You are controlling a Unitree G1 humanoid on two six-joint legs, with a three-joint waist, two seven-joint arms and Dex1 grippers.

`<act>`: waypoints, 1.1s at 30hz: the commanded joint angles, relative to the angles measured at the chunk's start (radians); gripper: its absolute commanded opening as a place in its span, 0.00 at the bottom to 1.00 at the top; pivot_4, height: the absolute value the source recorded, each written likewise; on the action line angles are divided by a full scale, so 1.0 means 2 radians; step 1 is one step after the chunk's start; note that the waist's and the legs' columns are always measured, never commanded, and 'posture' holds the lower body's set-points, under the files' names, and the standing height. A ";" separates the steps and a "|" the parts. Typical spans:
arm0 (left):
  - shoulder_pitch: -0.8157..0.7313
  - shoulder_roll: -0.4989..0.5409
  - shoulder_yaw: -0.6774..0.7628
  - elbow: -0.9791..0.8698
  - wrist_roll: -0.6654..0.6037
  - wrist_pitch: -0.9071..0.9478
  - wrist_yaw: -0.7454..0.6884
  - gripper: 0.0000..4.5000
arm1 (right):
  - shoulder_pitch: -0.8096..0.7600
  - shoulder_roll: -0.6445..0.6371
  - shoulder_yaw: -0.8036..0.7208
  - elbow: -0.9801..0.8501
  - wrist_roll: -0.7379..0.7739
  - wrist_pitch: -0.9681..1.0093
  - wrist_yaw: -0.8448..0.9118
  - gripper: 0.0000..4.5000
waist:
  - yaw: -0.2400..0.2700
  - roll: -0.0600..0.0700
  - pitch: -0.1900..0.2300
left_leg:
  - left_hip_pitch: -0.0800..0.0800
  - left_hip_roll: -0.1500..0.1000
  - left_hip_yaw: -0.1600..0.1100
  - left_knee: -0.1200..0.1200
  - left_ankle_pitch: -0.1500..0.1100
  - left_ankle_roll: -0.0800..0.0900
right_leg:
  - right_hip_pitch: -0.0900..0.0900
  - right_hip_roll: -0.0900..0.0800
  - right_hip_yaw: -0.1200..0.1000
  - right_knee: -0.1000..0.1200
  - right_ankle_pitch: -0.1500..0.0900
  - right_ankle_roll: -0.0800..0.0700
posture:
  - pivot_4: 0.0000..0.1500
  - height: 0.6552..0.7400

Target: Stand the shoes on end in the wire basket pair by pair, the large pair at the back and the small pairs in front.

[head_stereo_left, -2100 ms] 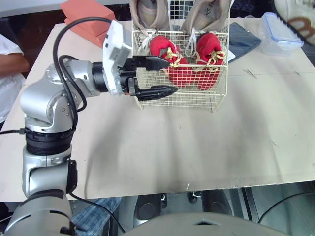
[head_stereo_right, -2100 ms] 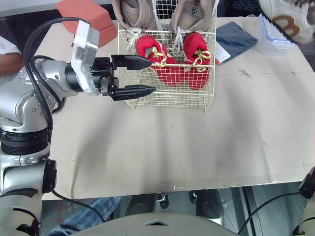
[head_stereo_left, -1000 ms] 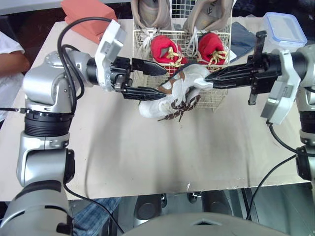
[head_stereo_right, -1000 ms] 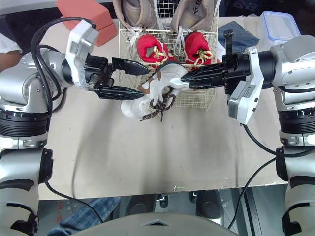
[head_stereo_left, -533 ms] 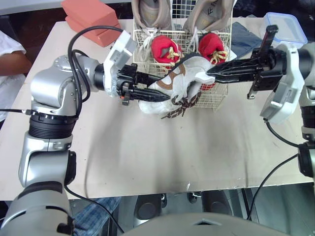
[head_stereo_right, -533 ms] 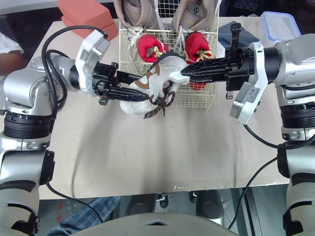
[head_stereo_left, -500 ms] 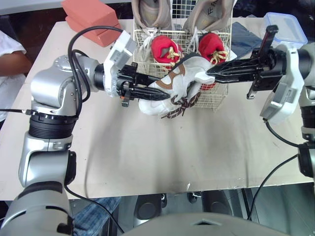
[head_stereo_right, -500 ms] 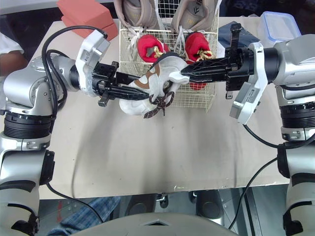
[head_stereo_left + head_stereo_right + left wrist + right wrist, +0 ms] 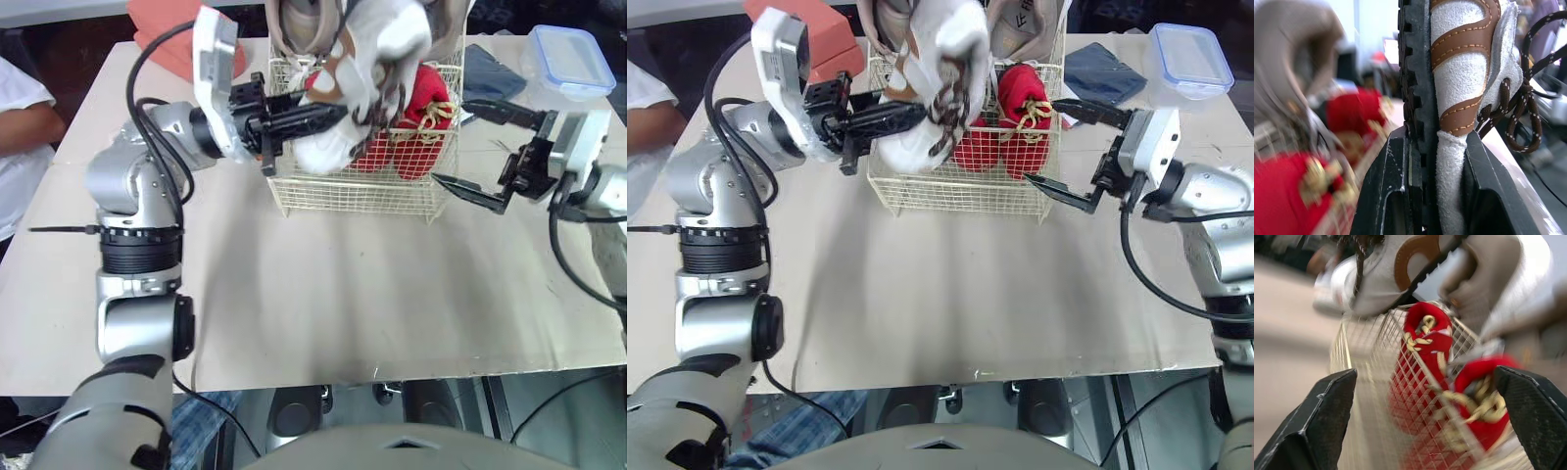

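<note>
Left fingers (image 9: pixel 1382 196) pinching white shoe (image 9: pixel 1459 83) above basket (image 9: pixel 353 193) (red pair (image 9: pixel 428 96) inside)

White shoe (image 9: pixel 370 61) aloft over wire basket (image 9: pixel 353 193)

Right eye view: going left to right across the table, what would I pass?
Orange box → white shoe with brown trim → right gripper → navy cloth → lidded plastic container

Robot test lab, by the evidence: bare board desk (image 9: pixel 392 294) with pencil marks; red blocks (image 9: pixel 162 29) behind left tool (image 9: pixel 916 116); lidded plastic box (image 9: pixel 570 61) beyond right tool (image 9: pixel 451 140); person (image 9: pixel 20 127) at desk edge, outboard of left tool.
</note>
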 commanded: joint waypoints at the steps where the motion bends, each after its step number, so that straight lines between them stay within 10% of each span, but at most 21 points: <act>1: 0.014 -0.012 0.011 -0.031 -0.010 -0.013 0.021 0.11 | -0.011 0.028 -0.037 -0.093 0.124 0.103 -0.102 1.00 | -0.001 0.000 0.000 | 0.000 0.000 0.000 0.000 0.000 0.000 | 0.000 0.000 0.000 0.000 0.000 0.000 | 1.00 0.36; 10: 0.037 -0.028 -0.008 -0.052 -0.018 0.003 0.030 0.11 | -0.061 0.094 -0.046 -0.123 0.236 0.206 -0.226 1.00 | 0.004 0.000 0.000 | -0.001 0.000 0.000 0.000 0.000 0.000 | 0.000 0.000 -0.001 -0.001 0.000 0.000 | 1.00 0.36; 19: 0.038 -0.024 -0.017 -0.053 -0.038 0.029 0.013 0.11 | -0.054 0.120 -0.043 -0.118 0.214 0.243 -0.259 0.07 | 0.007 0.000 0.000 | -0.001 0.000 0.000 -0.002 0.000 0.000 | 0.000 0.001 -0.001 -0.002 0.000 0.000 | 1.00 0.36; 22: 0.031 -0.030 -0.009 -0.046 -0.044 0.045 0.028 0.11 | -0.048 0.125 -0.048 -0.123 0.205 0.244 -0.263 0.01 | 0.007 0.000 0.000 | -0.001 0.000 -0.001 -0.002 0.000 0.000 | 0.000 0.001 -0.001 -0.003 0.000 0.000 | 1.00 0.36; 30: 0.026 -0.032 -0.013 -0.044 -0.029 0.028 0.027 0.91 | -0.039 0.155 -0.059 -0.149 0.181 0.232 -0.296 0.00 | 0.009 0.000 0.000 | -0.001 0.000 -0.001 -0.002 0.000 0.000 | 0.000 0.001 -0.001 -0.004 0.000 0.000 | 1.00 0.36; 33: 0.026 -0.024 -0.015 -0.040 -0.019 0.016 0.024 0.98 | -0.041 0.167 -0.068 -0.161 0.169 0.224 -0.317 0.00 | 0.009 0.000 0.000 | -0.001 0.000 -0.001 -0.002 0.000 0.000 | 0.000 0.001 -0.001 -0.004 0.000 0.000 | 1.00 0.36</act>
